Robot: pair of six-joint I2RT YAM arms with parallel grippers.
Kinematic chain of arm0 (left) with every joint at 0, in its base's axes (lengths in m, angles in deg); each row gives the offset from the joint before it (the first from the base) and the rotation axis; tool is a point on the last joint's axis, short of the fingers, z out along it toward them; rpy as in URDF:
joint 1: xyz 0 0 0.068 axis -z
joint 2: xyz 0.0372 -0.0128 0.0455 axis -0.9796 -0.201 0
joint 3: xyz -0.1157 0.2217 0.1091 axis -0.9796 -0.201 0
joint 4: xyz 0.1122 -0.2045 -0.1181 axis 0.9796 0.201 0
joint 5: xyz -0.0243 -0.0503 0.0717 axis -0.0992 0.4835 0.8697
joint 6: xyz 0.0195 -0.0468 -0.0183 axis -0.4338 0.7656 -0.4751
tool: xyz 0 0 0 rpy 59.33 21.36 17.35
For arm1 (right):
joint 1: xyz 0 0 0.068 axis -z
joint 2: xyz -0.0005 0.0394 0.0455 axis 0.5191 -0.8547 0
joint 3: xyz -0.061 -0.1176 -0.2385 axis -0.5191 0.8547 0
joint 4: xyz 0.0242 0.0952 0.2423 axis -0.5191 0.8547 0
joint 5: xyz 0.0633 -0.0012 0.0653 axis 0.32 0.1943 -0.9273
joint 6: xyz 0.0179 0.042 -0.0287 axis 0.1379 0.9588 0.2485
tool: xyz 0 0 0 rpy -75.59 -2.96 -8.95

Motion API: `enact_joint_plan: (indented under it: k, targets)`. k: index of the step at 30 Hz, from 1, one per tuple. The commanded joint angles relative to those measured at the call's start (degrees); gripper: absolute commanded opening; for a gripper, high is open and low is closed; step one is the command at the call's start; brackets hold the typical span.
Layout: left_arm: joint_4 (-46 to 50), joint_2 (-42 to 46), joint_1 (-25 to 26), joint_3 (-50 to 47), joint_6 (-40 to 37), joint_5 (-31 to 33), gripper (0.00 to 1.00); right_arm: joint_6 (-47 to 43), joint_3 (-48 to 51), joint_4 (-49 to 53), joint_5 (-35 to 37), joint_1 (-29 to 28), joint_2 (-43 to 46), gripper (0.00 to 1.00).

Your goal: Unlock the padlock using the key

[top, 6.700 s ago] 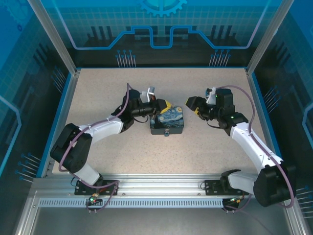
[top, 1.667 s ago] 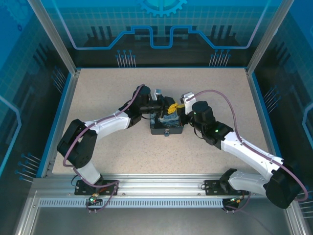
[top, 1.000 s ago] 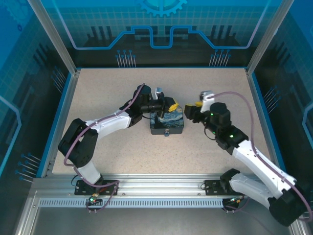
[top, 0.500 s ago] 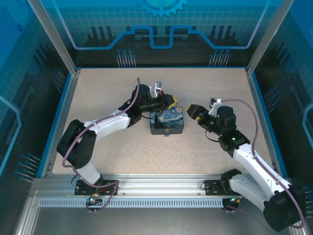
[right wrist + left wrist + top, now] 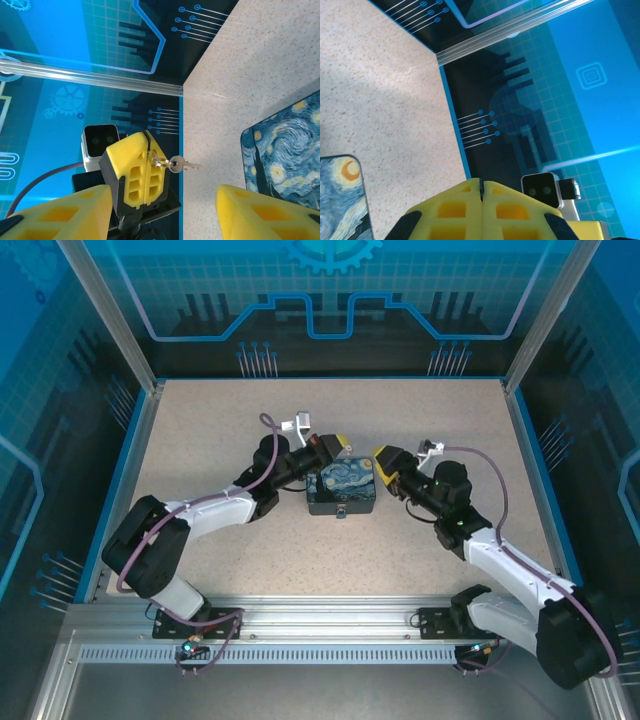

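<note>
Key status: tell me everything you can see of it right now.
The key is small, thin and silvery metal, with a rounded head threaded on a small wire ring. The ring is pinched in the seam of the shut yellow left claw, so the key is held up off the table. Its blade sticks out sideways toward the painted box but stops short of it, touching nothing else.

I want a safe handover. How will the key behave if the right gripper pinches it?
The key hangs by a thin ring from the shut left gripper, so it likely swings when touched. It looks thin and smooth, so it may slip.
</note>
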Motion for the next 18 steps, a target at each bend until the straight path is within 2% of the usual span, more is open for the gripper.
enact_joint_plan:
  k: [1, 9, 18]
  targets:
    - [-6.64, 2.11, 0.97, -0.96, -1.84, 2.7, 0.0, 0.38, -1.61, -7.34, 1.58, -0.78, -2.62, 0.56]
    - [-8.33, 1.83, 1.94, -1.38, -0.66, 3.75, 0.0, 0.32, -5.33, -16.41, 0.47, -1.08, -11.26, 0.51]
    - [-8.56, 1.7, 2.28, -1.37, -0.48, 4.46, 0.0, 0.75, -8.94, -19.76, -2.08, -1.77, -16.49, 0.47]
